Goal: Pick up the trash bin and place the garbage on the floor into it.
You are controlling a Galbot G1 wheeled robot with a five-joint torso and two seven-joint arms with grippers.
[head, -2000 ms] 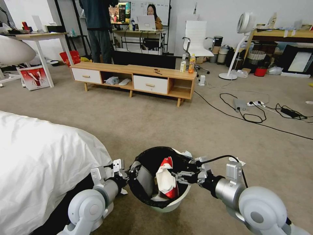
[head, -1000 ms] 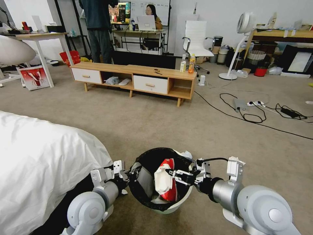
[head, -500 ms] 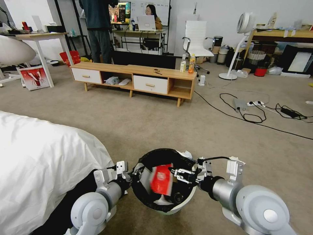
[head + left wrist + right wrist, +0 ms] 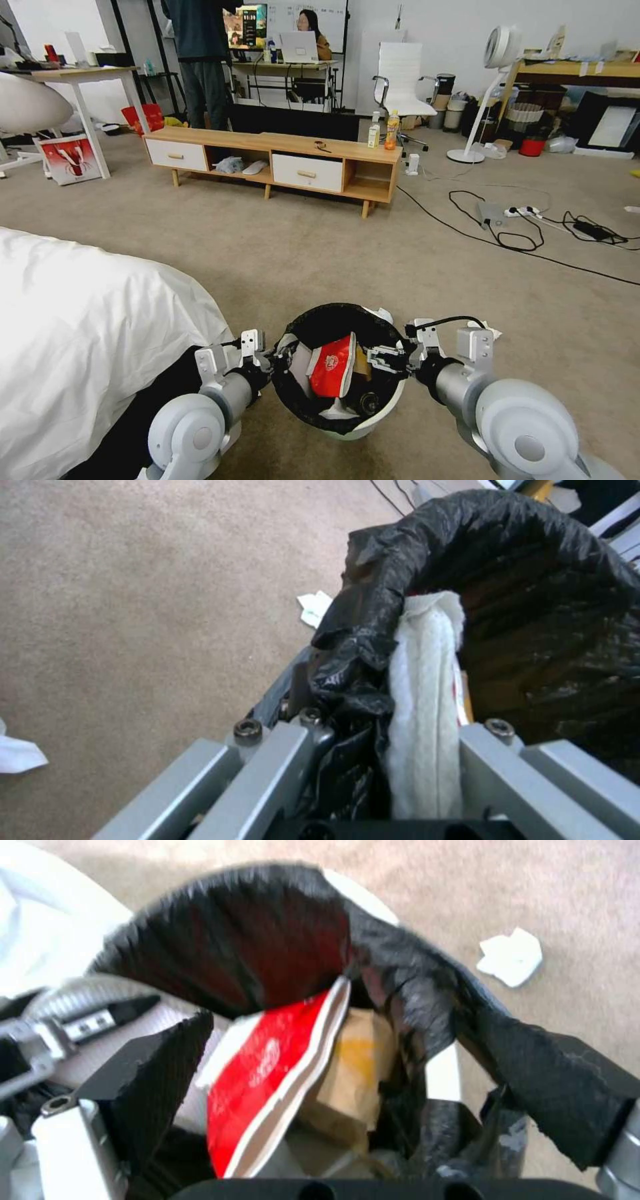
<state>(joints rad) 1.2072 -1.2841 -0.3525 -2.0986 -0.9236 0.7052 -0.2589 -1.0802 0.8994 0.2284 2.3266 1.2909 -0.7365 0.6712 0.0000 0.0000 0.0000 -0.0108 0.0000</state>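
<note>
The trash bin [image 4: 363,421], white with a black bag over its rim, hangs low in front of me above the beige floor [image 4: 347,260]. My left gripper [image 4: 268,363] is shut on its left rim; its fingers [image 4: 280,760] pinch the black bag [image 4: 360,680] and a white sheet [image 4: 423,705]. At the bin's right rim my right gripper [image 4: 385,357] hovers open and holds nothing. Its black pads [image 4: 160,1060] stand apart over the red-white snack wrapper [image 4: 267,1075] and brown paper bag [image 4: 353,1075] inside the bin. The wrapper [image 4: 333,365] leans upright. A crumpled tissue [image 4: 512,956] lies on the carpet beside the bin [image 4: 267,940].
A white-covered bed [image 4: 80,333] fills the left. A low wooden TV bench [image 4: 273,160] with two upright bottles [image 4: 392,130] stands ahead. Black cables and a power strip [image 4: 523,212] cross the carpet at right. Another tissue [image 4: 485,327] lies by my right arm.
One second ago my right gripper was open beside the red-white wrapper in the bin. It drew back toward the right rim.
</note>
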